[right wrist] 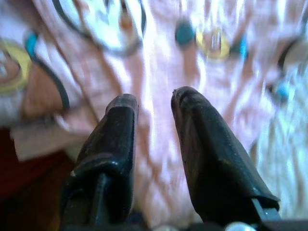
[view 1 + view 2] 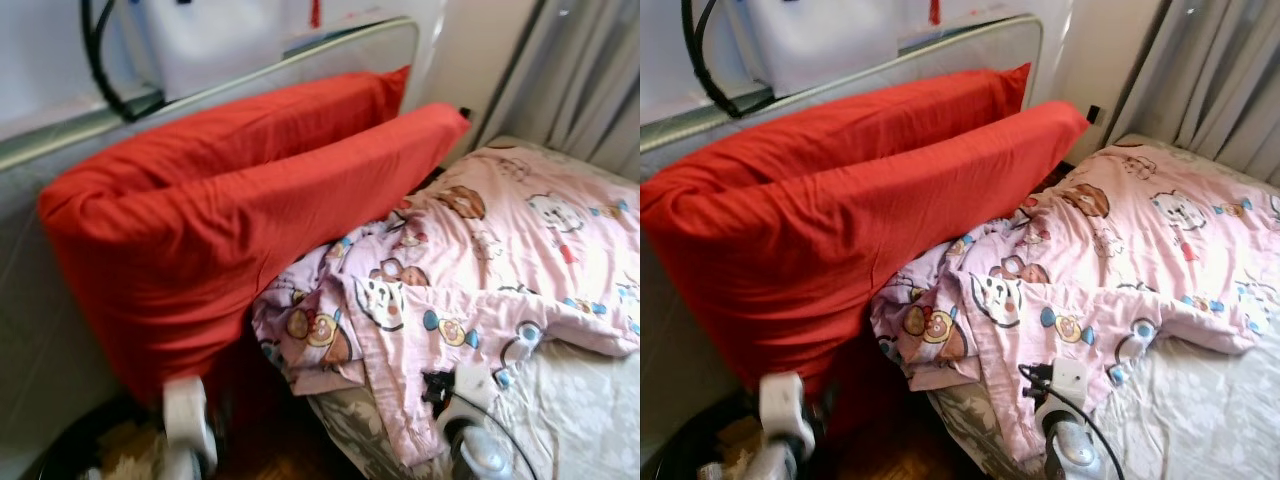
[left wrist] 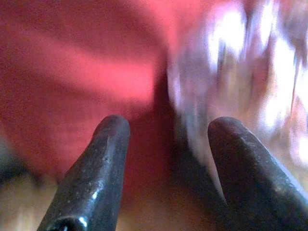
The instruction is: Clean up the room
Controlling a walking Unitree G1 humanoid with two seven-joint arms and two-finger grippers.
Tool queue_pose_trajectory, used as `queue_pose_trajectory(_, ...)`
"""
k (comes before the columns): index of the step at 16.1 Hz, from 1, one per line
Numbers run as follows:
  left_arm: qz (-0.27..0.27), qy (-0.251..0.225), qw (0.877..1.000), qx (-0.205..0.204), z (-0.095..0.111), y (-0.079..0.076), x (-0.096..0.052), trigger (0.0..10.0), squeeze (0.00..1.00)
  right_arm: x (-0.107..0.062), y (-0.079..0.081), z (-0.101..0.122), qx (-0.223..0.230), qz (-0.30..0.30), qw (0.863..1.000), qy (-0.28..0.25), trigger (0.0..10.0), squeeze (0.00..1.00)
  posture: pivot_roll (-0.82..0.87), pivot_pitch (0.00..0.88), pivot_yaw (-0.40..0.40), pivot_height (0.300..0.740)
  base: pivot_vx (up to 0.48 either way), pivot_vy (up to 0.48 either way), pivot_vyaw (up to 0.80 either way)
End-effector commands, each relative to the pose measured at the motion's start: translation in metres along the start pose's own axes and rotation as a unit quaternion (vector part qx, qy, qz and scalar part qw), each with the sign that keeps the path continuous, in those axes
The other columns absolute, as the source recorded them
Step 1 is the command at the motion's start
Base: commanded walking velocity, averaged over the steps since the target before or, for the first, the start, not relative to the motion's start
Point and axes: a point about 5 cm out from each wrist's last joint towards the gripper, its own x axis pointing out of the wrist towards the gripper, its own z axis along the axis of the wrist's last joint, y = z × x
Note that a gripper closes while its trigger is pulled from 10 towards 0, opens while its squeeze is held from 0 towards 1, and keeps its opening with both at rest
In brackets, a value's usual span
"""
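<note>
Bedroom w/ grey curtains [image 2: 1210, 70] upper right. You've got one folded red cushion [image 2: 840, 220] filling frame left-center, leaning on the headboard [image 2: 890, 60]; pink cartoon blanket [image 2: 1120, 260] is crumpled center-right on the bed. Left gripper [image 3: 163, 139] is spread, empty, before the cushion. Right gripper [image 1: 153, 103] has fingers parted w/ a narrow gap, over the blanket.

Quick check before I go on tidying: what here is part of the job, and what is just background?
Job:
- pink blanket, crumpled on the bed
- one folded red cushion, leaning against the headboard
- right gripper, open, over the blanket
- left gripper, open, facing the cushion

Background:
- grey curtain
- black cable
- wall socket
</note>
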Motion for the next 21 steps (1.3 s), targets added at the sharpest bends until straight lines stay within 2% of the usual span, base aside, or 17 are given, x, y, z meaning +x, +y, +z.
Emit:
queue_pose_trajectory(1, -0.003, -0.032, 0.999, 0.000, 0.012, 0.001, 0.003, 10.0, 0.00, 0.001, -0.001, 0.014, -0.010, 0.004, 0.999, -0.046, 10.0, 0.00, 0.09, 0.048, -0.078, 0.740, 0.000, 0.000, 0.00)
queue_pose_trajectory(2, -0.008, -0.043, 0.999, 0.002, 0.015, 0.003, 0.002, 10.0, 0.00, 0.000, -0.002, 0.018, -0.009, 0.004, 0.998, -0.065, 10.0, 0.00, 0.09, 0.042, -0.080, 0.740, 0.000, 0.000, 0.00)
queue_pose_trajectory(5, -0.017, -0.079, 0.997, 0.009, 0.030, 0.001, 0.000, 10.0, 0.00, -0.002, -0.001, 0.019, -0.005, 0.002, 0.997, -0.080, 10.0, 0.00, 0.10, 0.030, -0.079, 0.740, 0.000, 0.000, 0.00)
queue_pose_trajectory(7, -0.028, -0.092, 0.995, 0.012, 0.044, -0.007, -0.010, 10.0, 0.00, -0.007, 0.006, 0.017, -0.010, 0.015, 0.995, -0.096, 10.0, 0.00, 0.10, 0.018, -0.080, 0.740, 0.000, 0.000, 0.00)
queue_pose_trajectory(10, -0.029, -0.095, 0.995, 0.014, 0.046, -0.007, -0.011, 10.0, 0.00, -0.007, 0.006, 0.017, -0.013, 0.016, 0.995, -0.093, 10.0, 0.00, 0.10, 0.014, -0.080, 0.740, 0.000, 0.000, 0.00)
queue_pose_trajectory(12, -0.028, -0.098, 0.995, 0.011, 0.054, -0.010, -0.008, 10.0, 0.00, -0.002, 0.009, 0.021, -0.030, 0.020, 0.996, -0.078, 10.0, 0.00, 0.11, 0.045, -0.087, 0.740, 0.000, 0.000, 0.00)
queue_pose_trajectory(15, -0.032, -0.096, 0.995, 0.012, 0.062, -0.012, -0.006, 10.0, 0.00, 0.000, 0.008, 0.026, -0.023, 0.012, 0.996, -0.090, 10.0, 0.00, 0.11, 0.073, -0.073, 0.706, 0.000, 0.000, 0.00)
queue_pose_trajectory(21, -0.034, -0.094, 0.995, 0.020, 0.070, -0.011, -0.004, 10.0, 0.00, 0.000, 0.019, 0.028, -0.008, 0.014, 0.995, -0.099, 10.0, 0.00, 0.11, 0.115, -0.043, 0.702, 0.000, 0.000, 0.00)
